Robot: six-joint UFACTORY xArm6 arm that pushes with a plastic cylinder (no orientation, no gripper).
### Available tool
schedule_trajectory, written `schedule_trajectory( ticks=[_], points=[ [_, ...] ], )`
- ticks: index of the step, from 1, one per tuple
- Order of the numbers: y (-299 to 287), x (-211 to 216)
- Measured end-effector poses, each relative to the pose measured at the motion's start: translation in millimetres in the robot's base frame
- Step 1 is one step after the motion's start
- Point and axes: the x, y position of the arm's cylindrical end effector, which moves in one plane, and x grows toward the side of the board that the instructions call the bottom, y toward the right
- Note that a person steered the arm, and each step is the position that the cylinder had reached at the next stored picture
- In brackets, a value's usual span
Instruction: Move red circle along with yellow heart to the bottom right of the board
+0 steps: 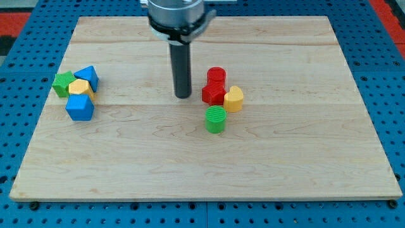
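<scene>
The red circle [216,75] stands a little right of the board's centre. A second red block [213,94], star-like in shape, sits just below it and touches it. The yellow heart [233,99] touches that red block on its right side. My tip [183,96] rests on the board left of this cluster, a short gap from the red star-like block, touching no block. The rod stands upright above it.
A green cylinder [216,119] stands just below the red cluster. At the view's left sit a green block [62,83], a blue triangular block [87,76], a yellow hexagon [80,87] and a blue cube-like block [80,106]. The wooden board [304,158] lies on a blue pegboard.
</scene>
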Motion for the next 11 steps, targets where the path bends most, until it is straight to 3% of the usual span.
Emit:
schedule_trajectory(
  ticks=[7, 11],
  points=[
    [-14, -116],
    [-15, -133]
  ],
)
